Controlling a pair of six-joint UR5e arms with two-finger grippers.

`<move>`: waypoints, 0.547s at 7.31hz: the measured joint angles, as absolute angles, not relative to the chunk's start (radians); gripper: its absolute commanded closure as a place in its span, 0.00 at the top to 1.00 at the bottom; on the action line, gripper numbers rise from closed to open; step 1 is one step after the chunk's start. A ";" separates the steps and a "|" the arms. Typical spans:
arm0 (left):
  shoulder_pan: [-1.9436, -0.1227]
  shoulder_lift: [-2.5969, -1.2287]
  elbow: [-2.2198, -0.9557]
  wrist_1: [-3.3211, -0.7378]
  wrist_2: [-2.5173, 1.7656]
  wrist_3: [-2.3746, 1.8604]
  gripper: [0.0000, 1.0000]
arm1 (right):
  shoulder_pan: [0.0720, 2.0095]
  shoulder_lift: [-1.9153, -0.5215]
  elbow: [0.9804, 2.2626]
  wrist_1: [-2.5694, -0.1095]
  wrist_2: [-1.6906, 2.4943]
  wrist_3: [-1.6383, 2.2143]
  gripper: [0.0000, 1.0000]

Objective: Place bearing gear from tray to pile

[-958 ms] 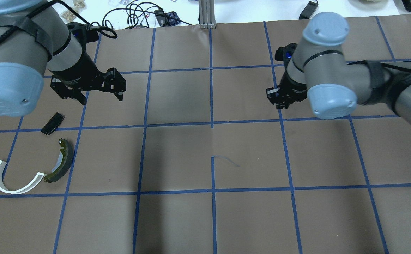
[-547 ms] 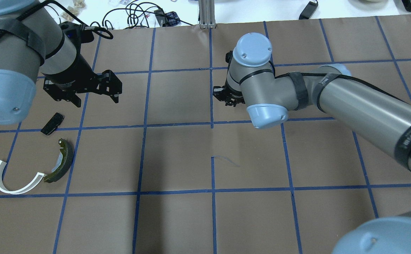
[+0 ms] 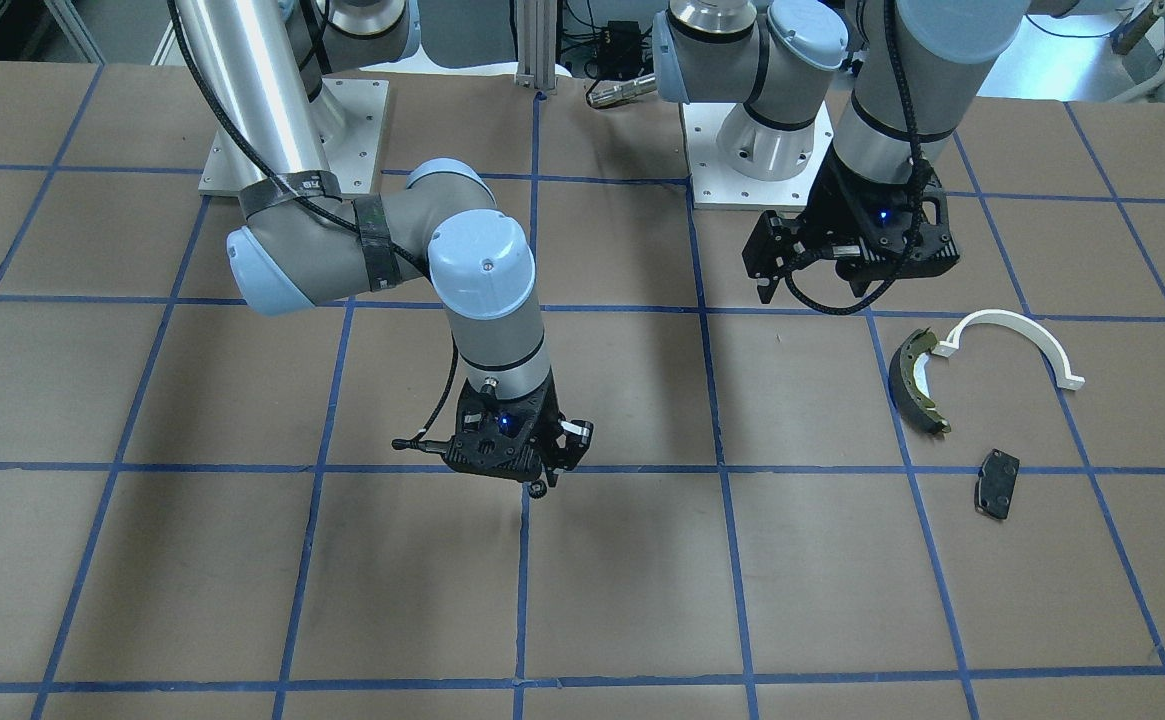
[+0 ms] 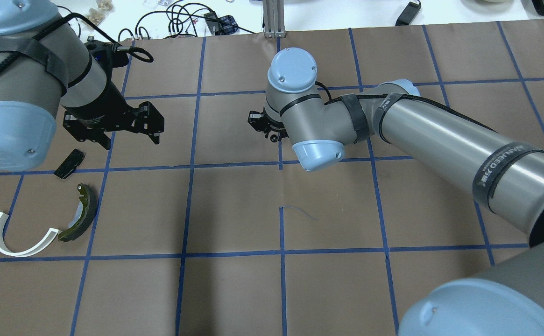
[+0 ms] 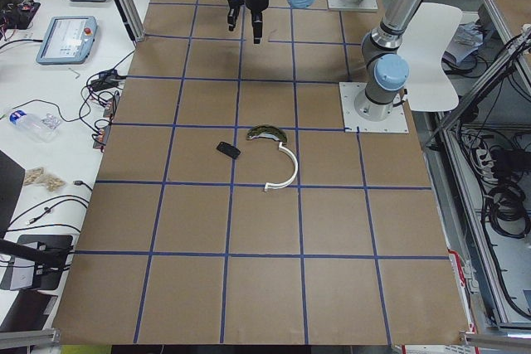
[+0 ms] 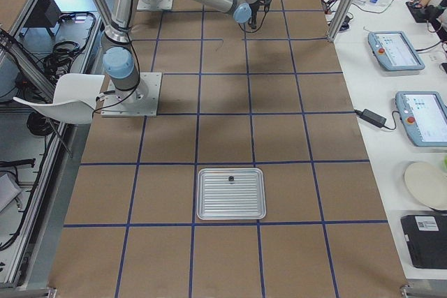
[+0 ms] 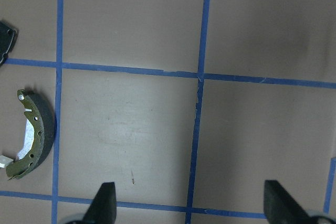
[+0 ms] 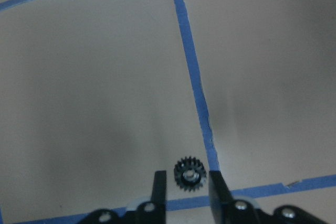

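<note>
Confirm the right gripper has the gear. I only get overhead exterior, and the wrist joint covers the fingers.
Observer: Yes. The right wrist view shows a small black toothed gear between the fingertips of the right gripper.
Operator: Anything left at the pickup? It's out of my frame.
Observer: Exterior right shows the silver rectangular metal tray with one small dark piece in it, too small to identify.
Operator: And the other arm?
Observer: In its wrist view the left gripper is wide open, with nothing between the fingers.
</note>
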State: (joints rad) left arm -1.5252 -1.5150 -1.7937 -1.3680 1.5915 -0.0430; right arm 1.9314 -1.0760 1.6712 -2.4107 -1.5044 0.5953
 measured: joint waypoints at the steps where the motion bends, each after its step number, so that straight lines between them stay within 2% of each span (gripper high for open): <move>1: -1.525 -1.516 -1.796 -1.368 1.588 -0.043 1.00 | 1.932 -1.075 1.669 -2.411 -1.504 0.598 0.79; 4: -1.527 -1.557 -1.796 -1.341 1.576 -0.059 1.00 | 1.904 -1.104 1.663 -2.398 -1.508 0.561 0.78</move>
State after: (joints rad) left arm -1.5273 -1.5572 -1.7963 -1.3406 1.5763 -0.0587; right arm 1.9036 -1.1036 1.6631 -2.3981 -1.5082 0.5609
